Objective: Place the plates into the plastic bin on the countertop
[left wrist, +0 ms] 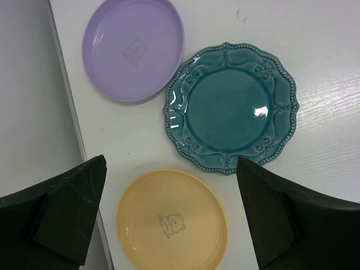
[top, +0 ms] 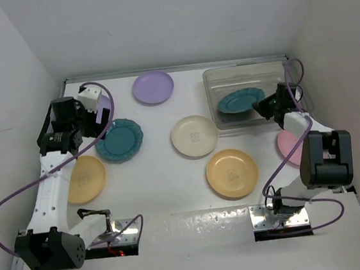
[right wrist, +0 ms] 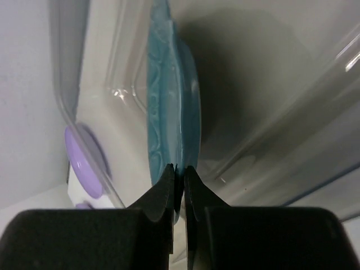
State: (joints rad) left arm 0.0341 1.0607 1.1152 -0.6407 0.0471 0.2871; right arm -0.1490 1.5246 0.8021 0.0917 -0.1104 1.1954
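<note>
Right pincer [right wrist: 179,169]: closing narrow on the scalloped rim of a teal plate [right wrist: 169,101] and carrying it by that edge.
Held plate: hanging inside the walls of the plastic bin [top: 244,68]. I cannot tell whether it is touching the bin floor.
Bin contents: nothing else is showing in the bin besides this plate.
Left pincer [left wrist: 170,166]: standing wide with nothing between its fingers, hovering well to the left of the bin.
Under the left pincer: a second teal plate [left wrist: 230,108], a yellow-orange plate [left wrist: 171,219] and a lavender plate [left wrist: 133,49] are lying on the tabletop [left wrist: 315,34], far to the bin's left.
Closer to the bin: another lavender plate [top: 152,87] is sitting just left of the bin. A cream plate [top: 194,136] is lying off its near-left corner. Another yellow-orange plate [top: 232,173] is lying in front of the bin. A pink plate [top: 289,148] is peeking out in front of the bin, partly under the right arm [top: 324,155].
Done so far: to my eye, the first plate is only now going in, not yet released.
Left to do: I am counting seven plates waiting outside the bin.
</note>
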